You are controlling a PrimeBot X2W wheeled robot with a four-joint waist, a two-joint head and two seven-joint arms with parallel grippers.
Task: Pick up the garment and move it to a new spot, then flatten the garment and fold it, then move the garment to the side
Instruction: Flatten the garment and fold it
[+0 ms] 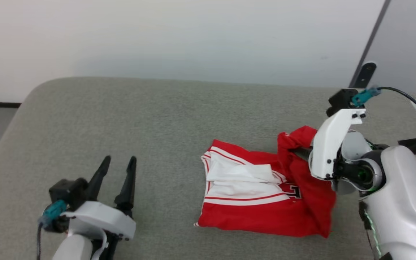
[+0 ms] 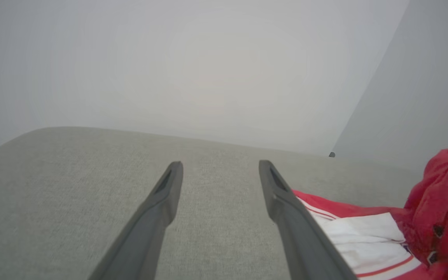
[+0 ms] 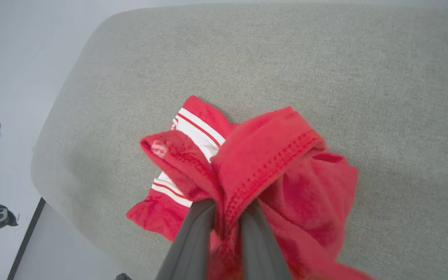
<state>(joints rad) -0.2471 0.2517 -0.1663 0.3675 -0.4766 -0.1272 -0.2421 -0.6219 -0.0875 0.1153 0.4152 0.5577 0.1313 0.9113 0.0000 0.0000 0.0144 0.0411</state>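
The right hand (image 3: 227, 208) is nearly closed, pinching a red hem fold of the jersey (image 1: 265, 213). The rest of the jersey lies crumpled beside that hand. The left hand (image 1: 119, 159) stands wide open and empty, apart from the jersey. Bare worktop (image 1: 150, 115) extends beyond its fingertips to the rounded far edge.

A grey-green fabric-covered surface (image 1: 128, 122) with a rounded far-left corner stood before a plain white wall (image 1: 164, 32), divided at right by a dark diagonal strip (image 1: 372, 38).
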